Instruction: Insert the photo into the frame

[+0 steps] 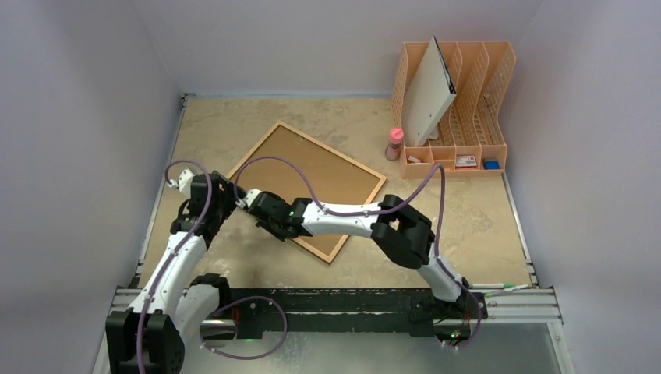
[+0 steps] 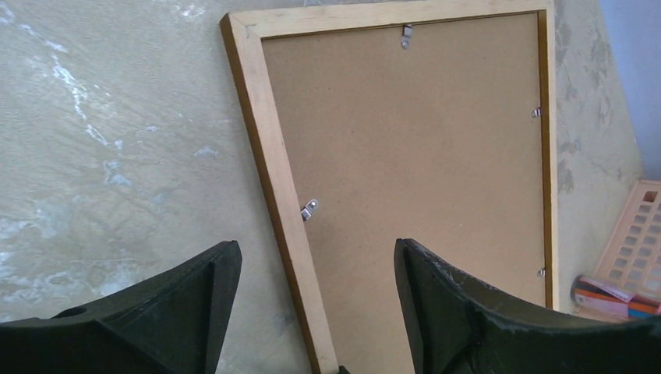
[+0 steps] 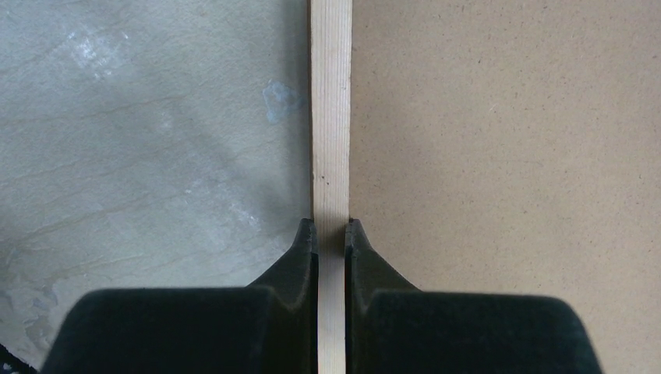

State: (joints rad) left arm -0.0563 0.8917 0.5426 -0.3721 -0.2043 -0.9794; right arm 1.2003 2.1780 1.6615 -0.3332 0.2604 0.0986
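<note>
The frame (image 1: 332, 151) lies face down and slanted on the table, its plain brown backing board (image 1: 343, 183) held in by small metal clips (image 2: 309, 209). My right gripper (image 3: 331, 230) is shut on the frame's pale wooden rail (image 3: 331, 117), with one finger outside it and one on the backing side (image 3: 507, 156). In the top view this gripper (image 1: 248, 199) sits at the frame's near-left edge. My left gripper (image 2: 316, 257) hangs open just above the same rail (image 2: 273, 156), beside the right one (image 1: 226, 189), holding nothing. The photo is not in view.
An orange file organizer (image 1: 468, 101) stands at the back right with a white flat board (image 1: 429, 93) leaning in it. A pink bottle (image 1: 396, 144) stands at its left front corner. Walls close in the table on the left, back and right.
</note>
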